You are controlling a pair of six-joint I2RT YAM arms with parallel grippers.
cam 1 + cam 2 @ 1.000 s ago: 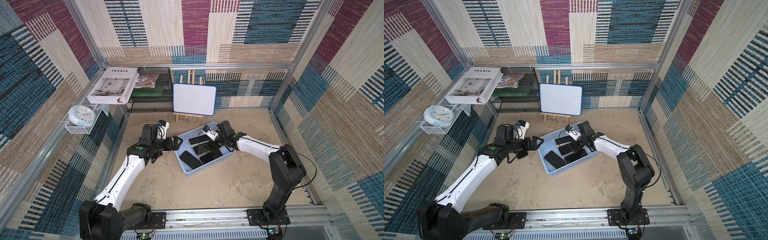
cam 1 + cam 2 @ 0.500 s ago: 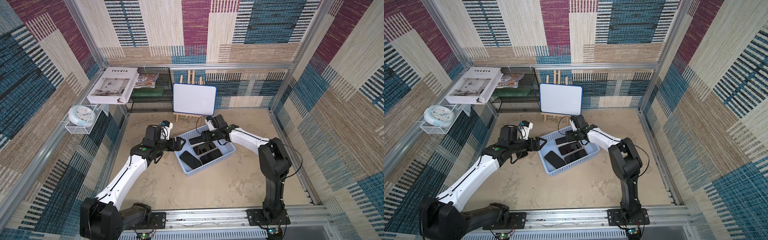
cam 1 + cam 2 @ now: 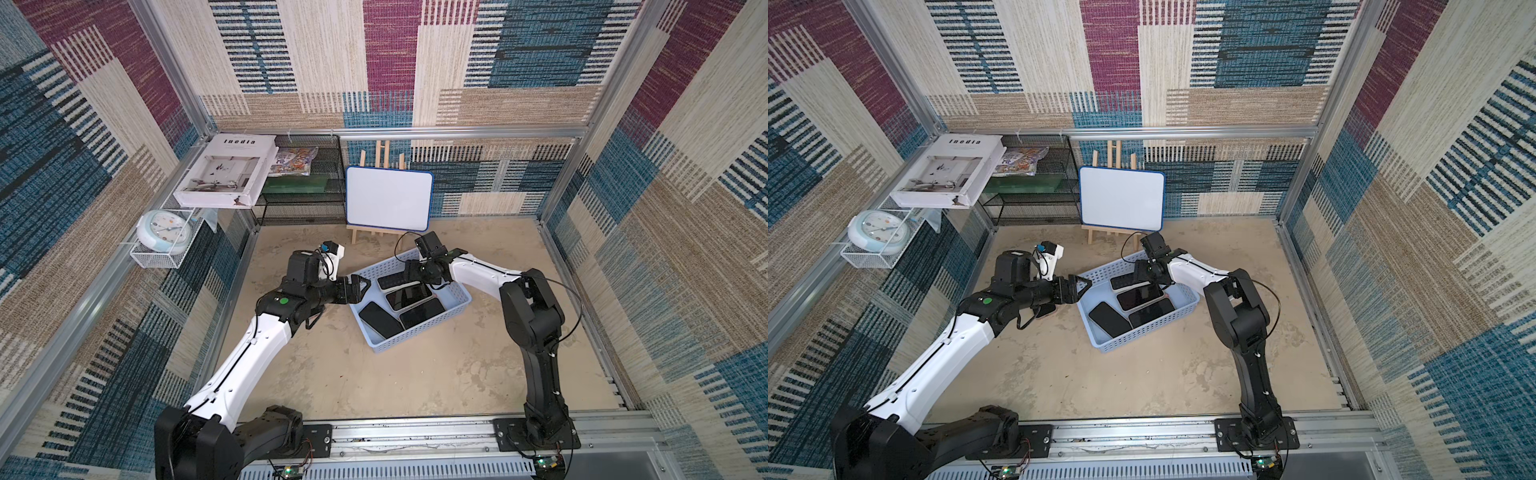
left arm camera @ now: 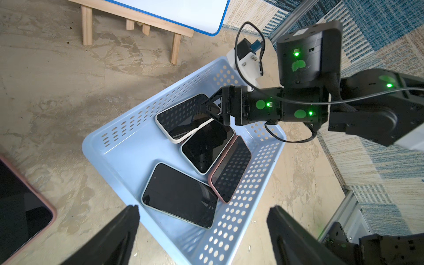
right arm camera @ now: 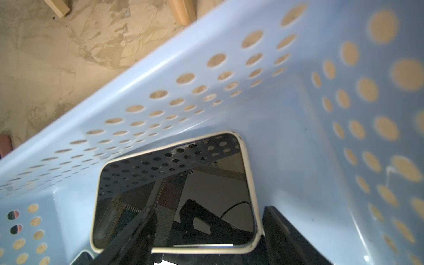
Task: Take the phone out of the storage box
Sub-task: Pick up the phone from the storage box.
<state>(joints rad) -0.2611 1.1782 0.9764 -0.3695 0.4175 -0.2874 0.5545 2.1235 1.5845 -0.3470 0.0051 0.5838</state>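
Right jaws have dropped; the white-cased phone (image 5: 206, 179) lies beneath, between them.

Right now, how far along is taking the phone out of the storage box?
Done: a pink-cased phone already lies outside the storage box. In hand: the right gripper hangs open over the white-cased phone inside; the left gripper is open beside the box. Left: closing on it and lifting it out.

You see a pale blue storage box (image 4: 119, 156) with round holes in its walls. The cream-edged phone (image 4: 181, 117) and the pink-edged phone (image 4: 231, 169) have black screens. The worktop (image 3: 374, 382) is sandy brown, with darker blotches.
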